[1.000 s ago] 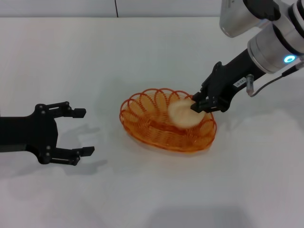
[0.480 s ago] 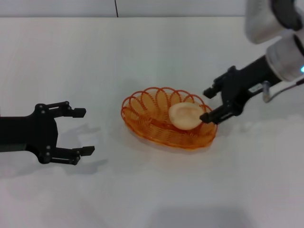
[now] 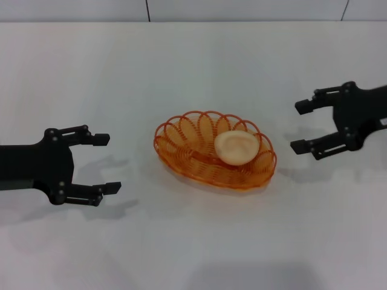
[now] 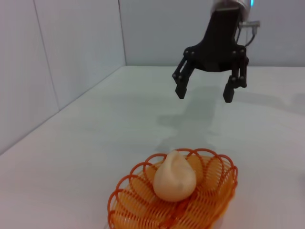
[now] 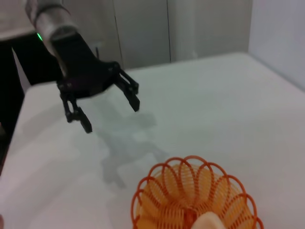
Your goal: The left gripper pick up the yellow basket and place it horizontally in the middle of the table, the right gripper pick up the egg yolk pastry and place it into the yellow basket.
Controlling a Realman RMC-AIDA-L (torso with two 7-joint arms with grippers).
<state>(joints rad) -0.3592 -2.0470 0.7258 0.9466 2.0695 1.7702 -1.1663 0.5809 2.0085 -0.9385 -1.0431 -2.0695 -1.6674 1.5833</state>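
The basket (image 3: 199, 162), an orange wire oval, lies lengthwise in the middle of the white table (image 3: 193, 66). The egg yolk pastry (image 3: 237, 147) rests inside it, toward its right end. It also shows in the left wrist view (image 4: 174, 177) and partly in the right wrist view (image 5: 208, 223). My left gripper (image 3: 104, 163) is open and empty, left of the basket and apart from it. My right gripper (image 3: 300, 126) is open and empty, right of the basket and apart from it. The left wrist view shows the right gripper (image 4: 204, 93) beyond the basket (image 4: 214, 191).
A wall with a dark vertical seam (image 3: 147, 10) runs along the table's far edge. The right wrist view shows the left gripper (image 5: 109, 113) across the table from the basket (image 5: 181, 191).
My right gripper has let go of the pastry, opened, and drawn back to the right, away from the basket. The pastry stays in the basket. The left arm has not moved.
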